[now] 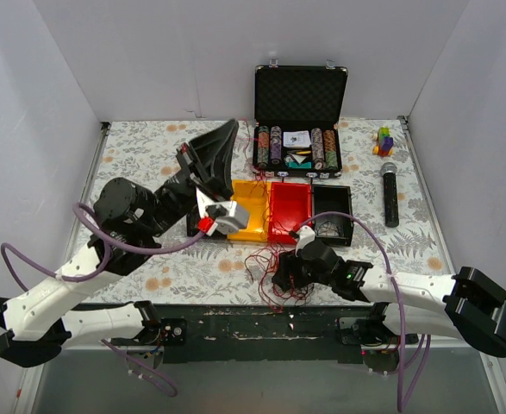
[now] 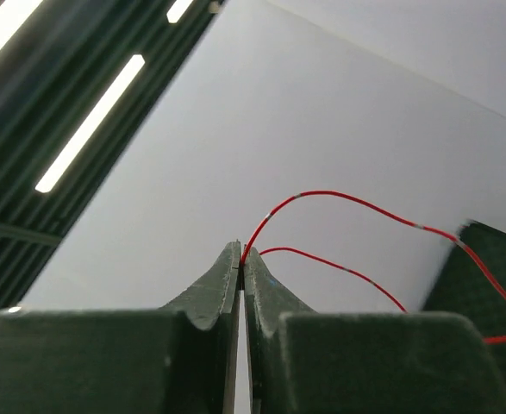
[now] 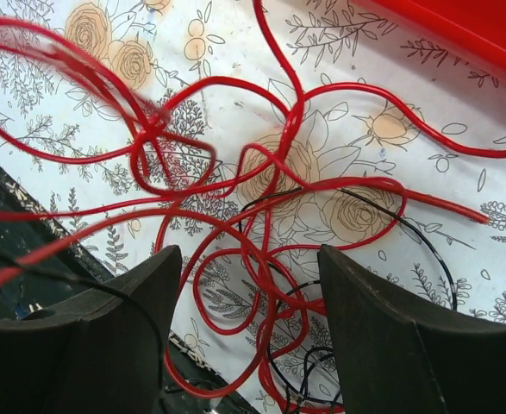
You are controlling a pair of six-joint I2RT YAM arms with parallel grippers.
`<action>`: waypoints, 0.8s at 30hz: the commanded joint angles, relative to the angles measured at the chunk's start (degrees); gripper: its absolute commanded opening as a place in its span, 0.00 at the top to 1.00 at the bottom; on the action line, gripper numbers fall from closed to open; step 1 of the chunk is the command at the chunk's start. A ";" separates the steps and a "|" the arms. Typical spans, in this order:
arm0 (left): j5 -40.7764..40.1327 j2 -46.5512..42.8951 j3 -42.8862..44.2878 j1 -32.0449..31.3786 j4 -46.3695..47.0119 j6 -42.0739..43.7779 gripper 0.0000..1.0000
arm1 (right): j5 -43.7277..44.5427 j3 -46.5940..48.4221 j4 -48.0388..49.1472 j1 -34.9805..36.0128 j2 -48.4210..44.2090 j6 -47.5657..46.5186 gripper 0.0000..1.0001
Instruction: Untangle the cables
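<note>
Mostly red, with a few thin black strands among them, the cables (image 1: 274, 278) lie as a loose nest of overlapping loops at the near edge of the table, a little right of centre. They rest on the floral tablecloth (image 1: 149, 142), just on the near side of the red bin (image 1: 289, 214).

The right gripper (image 3: 248, 254) hangs directly over the nest with its fingers spread wide. Red loops and one black loop show on the cloth between them, and nothing is gripped.

The left gripper (image 2: 240, 256) is raised high over the far-left part of the table, its fingers pressed together and pinching a red strand at the very tips. From there two red runs arc away to the right. In the overhead view this strand is too thin to follow all the way down.

The red bin stands in a row across the middle of the table, touching a yellow bin (image 1: 251, 207) on its left and a black bin (image 1: 332, 216) on its right. Beyond them, at the far side, an open black case (image 1: 300, 95) holds rows of poker chips. A microphone (image 1: 390, 194) lies to the right of the case, with a small stack of coloured blocks (image 1: 383, 140) just beyond it.
</note>
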 commanded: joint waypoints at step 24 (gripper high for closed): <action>-1.02 20.76 37.63 -0.23 13.40 11.64 1.00 | 3.07 -5.60 -0.16 0.30 -0.18 2.13 0.27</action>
